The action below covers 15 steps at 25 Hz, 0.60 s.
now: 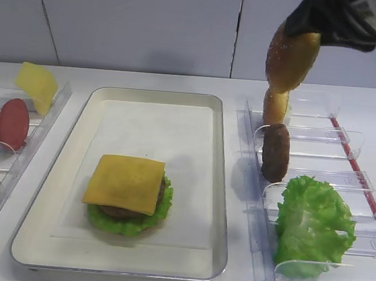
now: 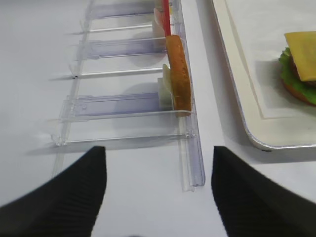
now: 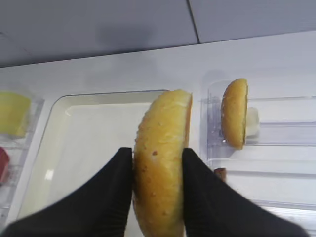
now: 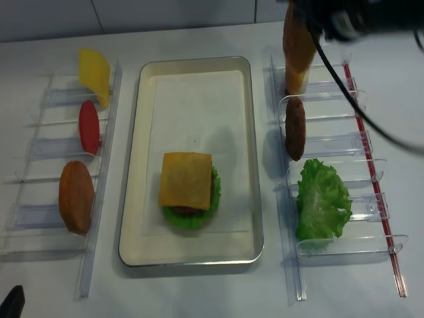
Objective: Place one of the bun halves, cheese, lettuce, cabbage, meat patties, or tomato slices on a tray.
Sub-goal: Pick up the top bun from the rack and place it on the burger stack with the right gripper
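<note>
My right gripper point(image 3: 158, 165) is shut on a domed, speckled bun half point(image 3: 163, 163), held on edge in the air. From above, this bun half point(image 1: 292, 57) hangs over the far end of the right rack, right of the tray point(image 1: 220, 182). A second bun half point(image 1: 275, 107) stands in the rack slot just below it. On the tray lies a stack with a cheese slice point(image 1: 125, 182) on top, and a patty and lettuce point(image 1: 163, 207) under it. My left gripper point(image 2: 158, 163) is open and empty over bare table near the front end of the left rack.
The right clear rack point(image 1: 344, 145) holds a meat patty point(image 1: 276, 152) and a lettuce leaf point(image 1: 313, 225). The left rack point(image 4: 40, 218) holds a cheese slice point(image 1: 37, 86), a tomato slice point(image 1: 13, 123) and a bun half point(image 4: 76, 197).
</note>
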{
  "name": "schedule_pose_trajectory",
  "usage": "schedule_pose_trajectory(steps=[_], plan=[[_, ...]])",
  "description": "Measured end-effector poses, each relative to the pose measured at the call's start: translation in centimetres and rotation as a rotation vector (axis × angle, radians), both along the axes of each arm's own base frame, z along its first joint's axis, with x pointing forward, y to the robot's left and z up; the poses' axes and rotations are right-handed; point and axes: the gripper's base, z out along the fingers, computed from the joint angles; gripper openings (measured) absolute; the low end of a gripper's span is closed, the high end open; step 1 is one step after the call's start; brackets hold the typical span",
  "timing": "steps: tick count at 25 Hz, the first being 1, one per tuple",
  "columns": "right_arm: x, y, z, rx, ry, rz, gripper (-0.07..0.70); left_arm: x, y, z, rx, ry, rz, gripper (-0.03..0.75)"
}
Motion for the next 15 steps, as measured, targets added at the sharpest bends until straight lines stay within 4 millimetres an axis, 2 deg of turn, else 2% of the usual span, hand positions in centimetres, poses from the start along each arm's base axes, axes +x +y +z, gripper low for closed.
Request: schedule_pose_trajectory(steps=[6, 10, 15], plan=[[-4.1, -1.5, -1.7, 0.135, -0.006, -0.008, 0.271, 0.0, 0.0, 0.0, 0.000, 0.000, 0.000, 0.465], [-4.8, -1.2, -2.1, 0.212, 0.062, -0.005, 0.271, 0.0, 0.0, 0.0, 0.000, 0.000, 0.000, 0.465], [-4.3, 1.0, -3.2, 0.315, 0.151, 0.131, 0.271, 0.0, 0.0, 0.0, 0.000, 0.000, 0.000, 0.465]])
